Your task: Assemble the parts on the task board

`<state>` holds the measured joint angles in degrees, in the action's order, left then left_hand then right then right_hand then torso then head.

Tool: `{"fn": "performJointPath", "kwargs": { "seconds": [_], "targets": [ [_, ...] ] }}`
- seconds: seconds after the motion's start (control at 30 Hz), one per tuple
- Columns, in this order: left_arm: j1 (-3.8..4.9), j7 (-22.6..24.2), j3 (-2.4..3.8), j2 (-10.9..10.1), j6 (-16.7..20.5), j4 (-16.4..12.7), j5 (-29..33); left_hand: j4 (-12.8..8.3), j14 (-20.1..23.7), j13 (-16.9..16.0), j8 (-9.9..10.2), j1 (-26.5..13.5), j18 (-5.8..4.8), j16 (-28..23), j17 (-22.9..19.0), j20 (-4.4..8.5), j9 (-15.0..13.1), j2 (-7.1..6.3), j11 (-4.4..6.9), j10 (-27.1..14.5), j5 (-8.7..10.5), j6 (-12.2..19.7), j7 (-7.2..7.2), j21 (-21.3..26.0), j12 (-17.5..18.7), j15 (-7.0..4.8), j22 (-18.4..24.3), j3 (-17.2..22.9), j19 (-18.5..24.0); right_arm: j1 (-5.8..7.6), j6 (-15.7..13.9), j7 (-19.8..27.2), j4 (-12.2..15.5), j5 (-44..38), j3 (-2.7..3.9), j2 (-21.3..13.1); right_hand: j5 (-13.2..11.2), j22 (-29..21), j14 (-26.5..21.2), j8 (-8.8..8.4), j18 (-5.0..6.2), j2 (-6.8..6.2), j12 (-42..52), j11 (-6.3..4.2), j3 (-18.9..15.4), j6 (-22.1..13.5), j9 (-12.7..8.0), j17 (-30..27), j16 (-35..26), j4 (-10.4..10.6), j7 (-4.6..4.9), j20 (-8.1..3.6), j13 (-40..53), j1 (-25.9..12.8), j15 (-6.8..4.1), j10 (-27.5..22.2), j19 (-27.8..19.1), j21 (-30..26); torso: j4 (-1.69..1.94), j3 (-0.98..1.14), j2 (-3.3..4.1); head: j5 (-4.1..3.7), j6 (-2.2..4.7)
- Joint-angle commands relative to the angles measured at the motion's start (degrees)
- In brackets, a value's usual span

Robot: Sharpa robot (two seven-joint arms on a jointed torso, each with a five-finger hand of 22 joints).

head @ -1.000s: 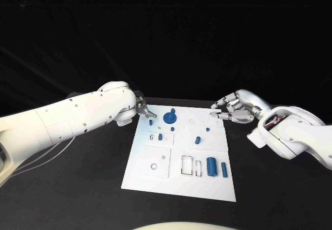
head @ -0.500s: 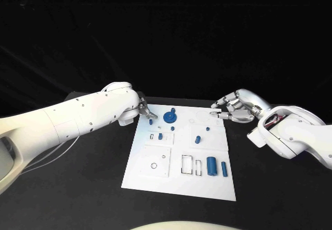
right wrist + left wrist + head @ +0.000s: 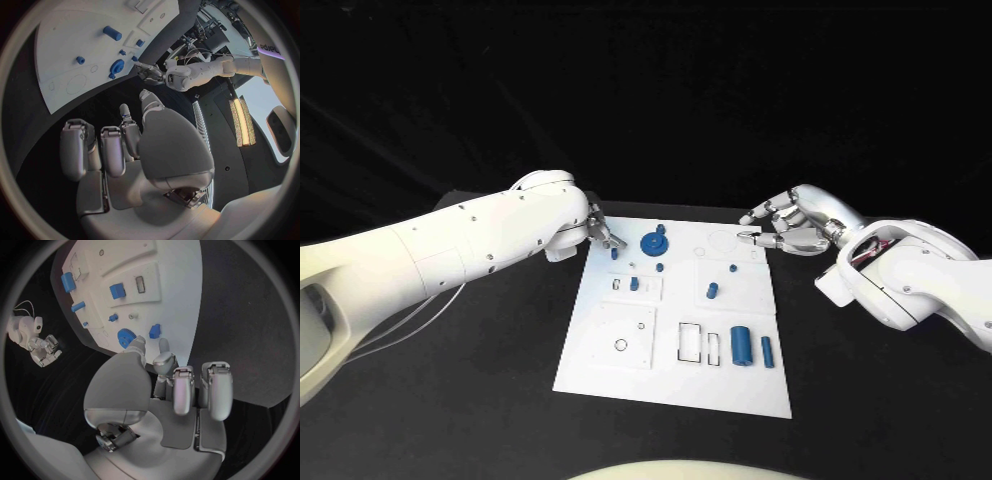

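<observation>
My left hand (image 3: 599, 232) hovers at the far left corner of the board (image 3: 610, 365); my fingers (image 3: 185, 388) are curled in and I hold nothing. Just past my fingertips a small blue peg (image 3: 154, 330) stands on the board, and beside it, a little further toward my other hand, sits the blue gear (image 3: 125, 336).

My right hand (image 3: 788, 228) hangs at the board's far right corner, fingers (image 3: 112, 149) likewise curled with nothing in them, thumb and a fingertip nearly meeting over the board's edge. The gear (image 3: 116, 66) lies well to the left of it, between my two hands.

Nearer to me than either hand, two blue cylinders (image 3: 751, 349) lie side by side by the board's right edge, next to a rectangular slot (image 3: 689, 343).
</observation>
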<state>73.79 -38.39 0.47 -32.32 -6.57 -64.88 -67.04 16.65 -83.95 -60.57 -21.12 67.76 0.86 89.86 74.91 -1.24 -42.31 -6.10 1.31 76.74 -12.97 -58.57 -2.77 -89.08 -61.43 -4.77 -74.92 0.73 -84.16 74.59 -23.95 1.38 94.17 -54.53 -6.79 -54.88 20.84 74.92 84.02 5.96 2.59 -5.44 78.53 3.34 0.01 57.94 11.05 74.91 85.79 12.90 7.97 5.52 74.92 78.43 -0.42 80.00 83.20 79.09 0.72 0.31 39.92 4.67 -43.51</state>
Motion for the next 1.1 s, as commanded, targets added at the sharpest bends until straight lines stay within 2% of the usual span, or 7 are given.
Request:
{"fn": "performJointPath", "kwargs": {
  "seconds": [0.03, 0.63, 0.93, 1.1],
  "targets": [
    [-0.01, 0.63, 0.00, 0.28, -1.47, 0.14, -0.13, -0.02, -6.05, -0.01, 0.38, 0.21, -0.34, 0.14, 15.09, -0.36, 0.14, 0.71, -0.07, -0.10, -0.14, -0.48, 0.02, 0.23, 0.09, 0.39, -13.10, -0.38, -4.49, -0.04, 0.73, 0.23, 0.05, -0.28, 0.00, 0.05, 0.27, 7.99, 4.06, 0.35, 0.29, 0.06, -0.19, -0.12, -0.23, -0.14, 0.09, 7.76, -0.07, -0.03, -0.03, -0.13, 2.79, -0.46, -0.42, 0.00, -0.24, -0.16, -0.03, 0.00, -0.03, 0.03, 0.00],
    [-0.17, 0.81, -0.27, 0.88, -2.91, 0.77, 0.63, -0.17, -6.05, -0.05, 0.65, 1.51, -0.35, 0.14, 15.09, -0.41, 0.64, 1.42, -0.05, -0.13, -0.16, -0.77, 0.04, 0.22, -0.05, 0.37, -13.13, -0.54, -4.51, -0.04, 0.76, 0.26, 0.04, -0.28, -0.01, 0.11, 0.27, 7.99, 4.06, 0.35, 0.29, 0.06, -0.19, -0.12, -0.23, -0.14, 0.09, 7.76, -0.07, -0.03, -0.03, -0.13, 2.79, -0.46, -0.42, 0.00, -0.24, -0.16, 0.00, 0.03, -0.01, 0.00, -0.11],
    [-0.18, 1.03, -0.29, 0.90, -2.63, 0.85, 1.34, -0.20, -6.05, 0.10, 0.89, 2.79, -0.35, 0.14, 15.09, -0.43, 1.10, 2.59, -0.01, -0.22, -0.17, -1.01, 0.08, 0.22, -0.01, 0.35, -13.14, -0.43, -4.52, -0.04, 0.74, 0.27, 0.06, -0.28, -0.01, 0.10, 0.27, 7.99, 4.06, 0.35, 0.29, 0.06, -0.19, -0.12, -0.23, -0.14, 0.09, 7.76, -0.07, -0.03, -0.03, -0.13, 2.79, -0.46, -0.42, 0.00, -0.24, -0.16, 0.03, 0.02, -0.01, 0.04, -0.14],
    [-0.18, 1.36, -0.29, 0.93, -2.25, 0.85, 1.49, -1.16, -6.05, 0.33, 1.31, 7.15, -0.34, 0.14, 15.09, -0.36, 1.75, 5.35, 0.25, -0.43, -0.36, -1.00, 0.37, 0.25, 0.11, 0.10, -13.11, 1.53, -4.49, -0.04, 0.69, 0.25, 0.02, -0.31, -0.01, 0.11, 0.33, 8.02, 4.09, 0.38, 0.28, 0.13, -0.08, -0.13, -0.24, -0.13, 0.10, 7.85, -0.03, -0.03, -0.05, -0.13, 2.90, -0.42, -0.43, 0.09, -0.20, -0.13, 0.00, 0.03, -0.04, 0.11, -0.21]
  ]
}}
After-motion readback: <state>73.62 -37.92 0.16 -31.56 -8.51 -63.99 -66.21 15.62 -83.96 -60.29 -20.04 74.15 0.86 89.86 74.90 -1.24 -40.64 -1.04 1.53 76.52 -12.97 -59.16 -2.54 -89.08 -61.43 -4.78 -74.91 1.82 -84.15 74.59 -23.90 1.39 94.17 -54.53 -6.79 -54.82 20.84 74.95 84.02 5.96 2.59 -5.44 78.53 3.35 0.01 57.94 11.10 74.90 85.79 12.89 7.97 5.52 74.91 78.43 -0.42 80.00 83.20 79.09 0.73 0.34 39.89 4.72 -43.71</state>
